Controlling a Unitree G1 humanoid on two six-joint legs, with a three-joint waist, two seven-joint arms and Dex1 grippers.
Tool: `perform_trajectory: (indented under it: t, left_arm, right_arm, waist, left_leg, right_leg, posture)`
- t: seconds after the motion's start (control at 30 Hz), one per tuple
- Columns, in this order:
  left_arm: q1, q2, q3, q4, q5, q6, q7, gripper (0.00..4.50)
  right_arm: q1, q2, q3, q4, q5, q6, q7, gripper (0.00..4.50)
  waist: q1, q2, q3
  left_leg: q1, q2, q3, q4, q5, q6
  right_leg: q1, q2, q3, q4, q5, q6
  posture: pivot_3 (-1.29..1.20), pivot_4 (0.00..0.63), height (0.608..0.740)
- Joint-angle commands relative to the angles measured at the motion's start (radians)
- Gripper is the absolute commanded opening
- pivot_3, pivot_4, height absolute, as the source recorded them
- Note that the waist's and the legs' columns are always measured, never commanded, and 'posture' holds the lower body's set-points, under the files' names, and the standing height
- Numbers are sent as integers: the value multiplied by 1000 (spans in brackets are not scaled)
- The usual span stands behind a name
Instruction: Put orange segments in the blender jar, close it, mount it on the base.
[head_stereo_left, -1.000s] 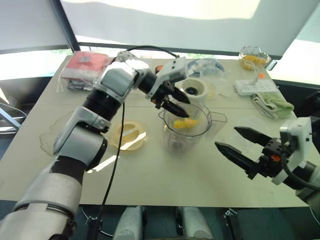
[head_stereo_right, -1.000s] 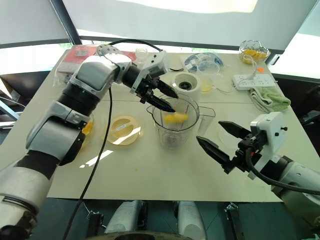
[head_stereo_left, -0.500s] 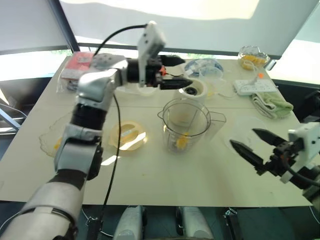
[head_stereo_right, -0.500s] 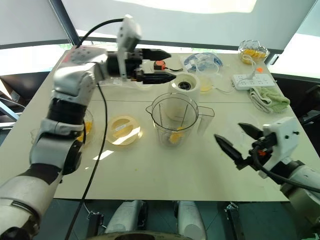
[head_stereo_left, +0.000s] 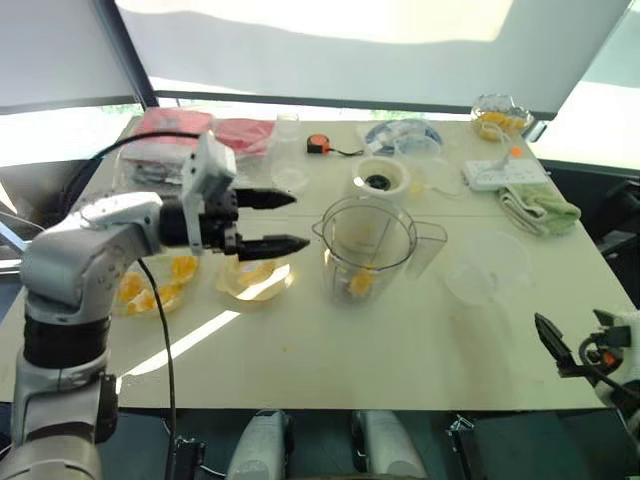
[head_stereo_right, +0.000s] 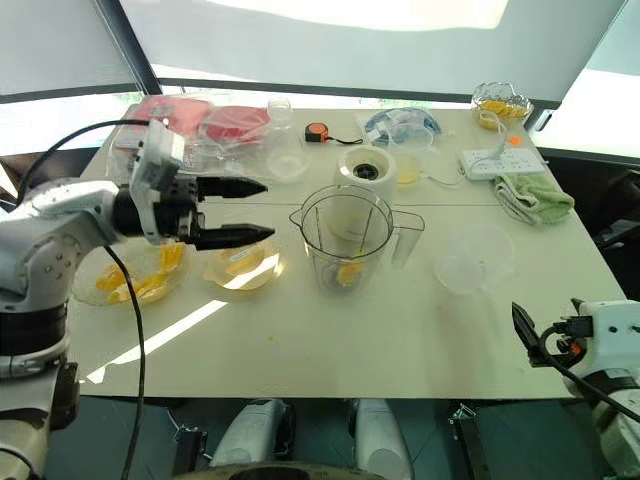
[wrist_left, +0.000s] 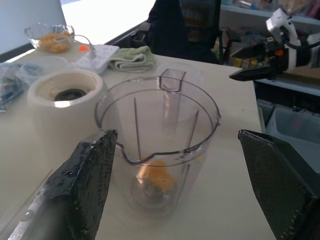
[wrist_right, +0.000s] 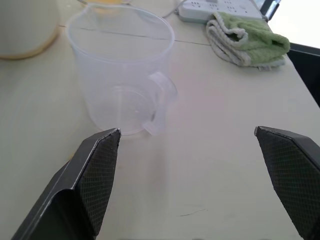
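Right now the blender jar (head_stereo_left: 367, 250) stands mid-surface holding one orange segment (wrist_left: 155, 176), both claws empty with fingers apart, so a careless next reach could topple it.

Tall clear plastic blender jar (head_stereo_left: 368, 252) at centre of pale table (head_stereo_left: 330, 345), yellow-orange segment (wrist_left: 156, 176) inside at bottom. Squat cream-white cylindrical base (head_stereo_left: 381, 180) just behind; pale yellow round lid (head_stereo_left: 252, 280) left, small clear handled cup (head_stereo_left: 487, 268) right.

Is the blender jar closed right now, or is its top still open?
Open. The blender jar stands upright with a bare rim, an orange segment visible at its bottom, and the pale yellow lid lies beside it on the table.
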Motion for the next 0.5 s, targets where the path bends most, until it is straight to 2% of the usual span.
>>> perform_trajectory:
  t: [0.03, 0.23, 0.5]
  left_arm:
    - [22, 39, -18, -33, 50, -42, 47, 4008]
    - [90, 90, -21, -86, 23, -45, 38, 4008]
    - [124, 103, -28, -111, 23, -48, 70, 4008]
  right_arm:
    - [-77, 25, 50, 91, -120, -76, -62, 4500]
    - [-219, 62, 133, 245, -195, -136, -76, 4500]
    - [-327, 102, 145, 348, -196, -162, -83, 4500]
  waist:
    - [-3, 0, 0]
    - [-17, 1, 0]
    - [-17, 1, 0]
  left_leg:
    - [2, 0, 0, 0, 0, 0]
    - [5, 1, 2, -3, 0, 0]
    - [5, 1, 3, -3, 0, 0]
  right_leg:
    - [1, 1, 1, 0, 0, 0]
    - [2, 3, 3, 0, 0, 0]
    - [2, 3, 4, 1, 0, 0]
  posture:
    - [0, 150, 740]
    - [0, 150, 740]
    - [0, 150, 740]
